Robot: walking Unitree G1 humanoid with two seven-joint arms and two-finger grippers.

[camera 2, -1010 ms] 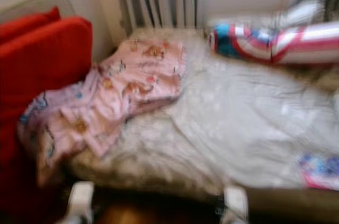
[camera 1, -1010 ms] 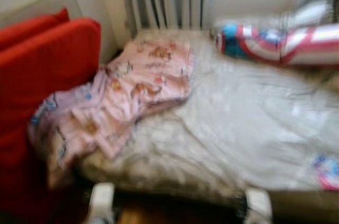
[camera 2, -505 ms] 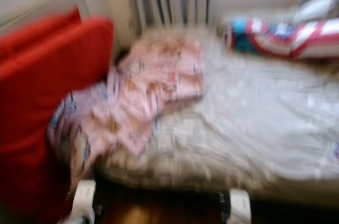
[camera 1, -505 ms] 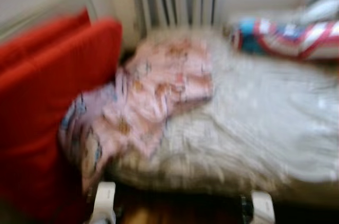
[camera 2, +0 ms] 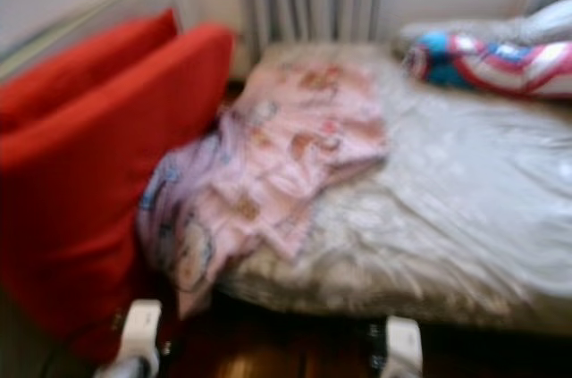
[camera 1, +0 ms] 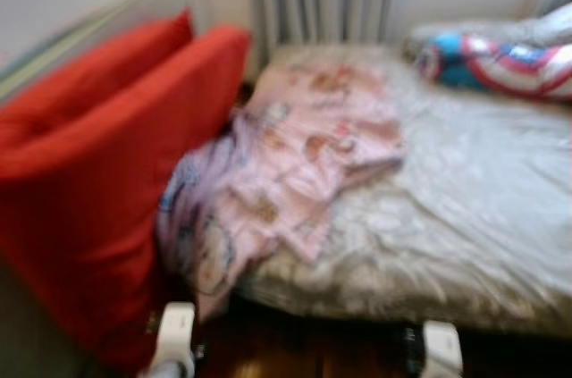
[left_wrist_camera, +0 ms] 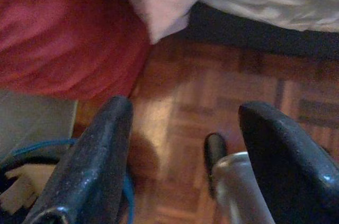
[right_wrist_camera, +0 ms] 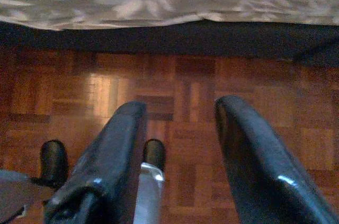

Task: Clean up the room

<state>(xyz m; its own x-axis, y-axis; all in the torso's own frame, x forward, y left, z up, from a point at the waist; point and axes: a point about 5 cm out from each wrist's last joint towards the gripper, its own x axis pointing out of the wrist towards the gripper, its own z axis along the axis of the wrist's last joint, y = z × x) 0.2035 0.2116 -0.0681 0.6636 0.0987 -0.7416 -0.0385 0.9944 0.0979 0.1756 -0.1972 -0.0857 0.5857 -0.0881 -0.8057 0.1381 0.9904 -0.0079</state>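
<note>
Pink blanket (camera 1: pixel 295 163) on bed (camera 1: pixel 483 208) (wrists: parquet floor (right_wrist_camera: pixel 175 86))

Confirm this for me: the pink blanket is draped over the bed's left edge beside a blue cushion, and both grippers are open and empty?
Not quite. The cushion is red, not blue, as the left eye view shows. The rest holds: the pink blanket hangs over the bed edge, and the left gripper and right gripper are open and empty.

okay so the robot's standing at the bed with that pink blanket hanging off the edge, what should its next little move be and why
Probably keep turning left. The blanket lies crumpled across the bed, its corner drooping over the side beside the red cushions. Both tools hang low over the wood floor, open and holding nothing, and the left one is nearer the drooping corner.
</note>
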